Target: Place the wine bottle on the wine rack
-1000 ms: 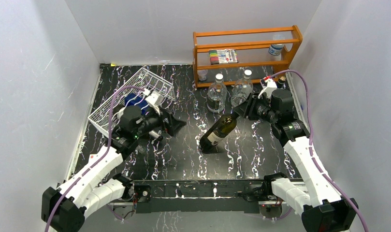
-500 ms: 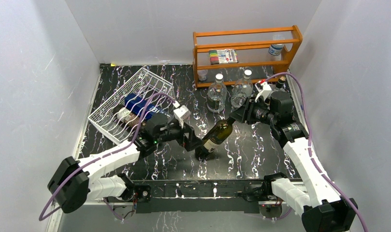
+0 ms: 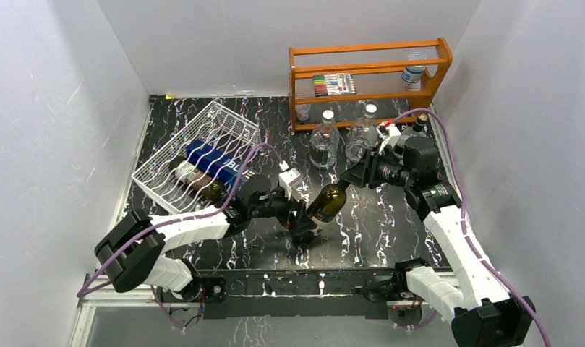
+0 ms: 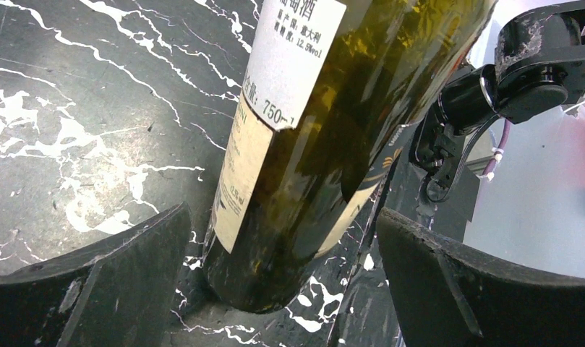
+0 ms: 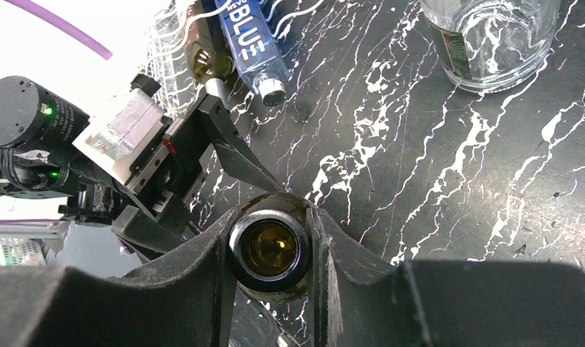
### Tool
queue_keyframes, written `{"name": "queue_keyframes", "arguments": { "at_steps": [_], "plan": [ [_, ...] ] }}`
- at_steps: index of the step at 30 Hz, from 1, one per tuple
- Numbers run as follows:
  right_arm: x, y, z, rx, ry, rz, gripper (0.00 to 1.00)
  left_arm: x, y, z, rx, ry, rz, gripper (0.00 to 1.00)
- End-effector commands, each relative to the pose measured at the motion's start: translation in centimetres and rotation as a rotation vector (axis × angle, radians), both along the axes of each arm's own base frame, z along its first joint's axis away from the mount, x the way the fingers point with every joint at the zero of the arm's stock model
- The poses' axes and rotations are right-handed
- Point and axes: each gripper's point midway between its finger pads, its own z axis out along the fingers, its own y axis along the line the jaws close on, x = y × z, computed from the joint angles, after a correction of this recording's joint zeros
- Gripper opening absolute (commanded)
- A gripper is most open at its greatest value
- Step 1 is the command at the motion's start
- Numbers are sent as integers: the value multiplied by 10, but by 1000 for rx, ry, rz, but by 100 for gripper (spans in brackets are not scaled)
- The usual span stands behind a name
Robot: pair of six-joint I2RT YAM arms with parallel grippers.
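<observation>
Wine bottle [image 3: 327,204] is being held tilted on the surface [image 3: 379,228], neck clamped in right gripper [image 5: 270,249]. Its base is being flanked by wide-apart left gripper [image 4: 282,249], wine rack [image 3: 175,168] to the left.

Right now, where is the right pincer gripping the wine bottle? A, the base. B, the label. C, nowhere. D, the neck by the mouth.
D: the right pincer is shut on the mouth end of the wine bottle; the open left pincer flanks its base.
</observation>
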Motion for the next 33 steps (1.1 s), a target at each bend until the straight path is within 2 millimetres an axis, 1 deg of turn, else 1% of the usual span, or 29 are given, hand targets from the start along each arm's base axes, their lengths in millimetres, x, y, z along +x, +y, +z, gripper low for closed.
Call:
{"name": "queue_keyframes", "arguments": {
  "at_steps": [1,2,5,8,13,18,19,20,22,23,24,26,27,29,30,31,32,33],
  "plan": [
    [-8,13,53,128,-146,70,0,8,-16,33,-84,-83,-21,98],
    [-8,13,55,138,-144,68,0,8,-18,27,-78,-71,-25,98],
    [-10,17,61,177,-127,82,0,9,-22,27,-90,-71,-34,98],
    [-14,20,68,214,-126,103,0,9,-25,33,-121,-95,-46,98],
    [-20,23,83,265,-150,125,0,4,-31,38,-143,-86,-90,98],
    [-23,24,86,274,-156,140,0,-3,-30,48,-180,-118,-125,98],
    [-24,24,86,275,-157,141,0,-5,-30,51,-188,-127,-137,98],
    [-24,24,86,277,-158,145,0,-6,-30,53,-194,-138,-150,95],
    [-25,25,88,281,-163,150,0,-11,-29,58,-201,-165,-187,85],
    [-25,25,88,281,-164,149,0,-10,-29,56,-186,-182,-193,80],
    [-25,25,88,280,-165,150,0,-9,-27,63,-188,-211,-191,73],
    [-26,24,87,276,-165,150,0,-6,-23,72,-182,-269,-188,64],
    [-26,24,86,272,-166,151,0,-5,-22,76,-178,-296,-192,58],
    [-26,24,86,267,-164,153,0,-5,-19,81,-164,-349,-208,41],
    [-27,24,86,267,-163,154,0,-5,-19,85,-160,-365,-218,26],
    [-27,24,86,265,-162,156,0,-5,-18,87,-152,-384,-224,2],
    [-27,24,86,262,-161,157,0,-2,-17,88,-139,-395,-211,0],
    [-27,24,86,255,-162,157,3,1,-15,89,-130,-414,-201,0]
  ]
}}
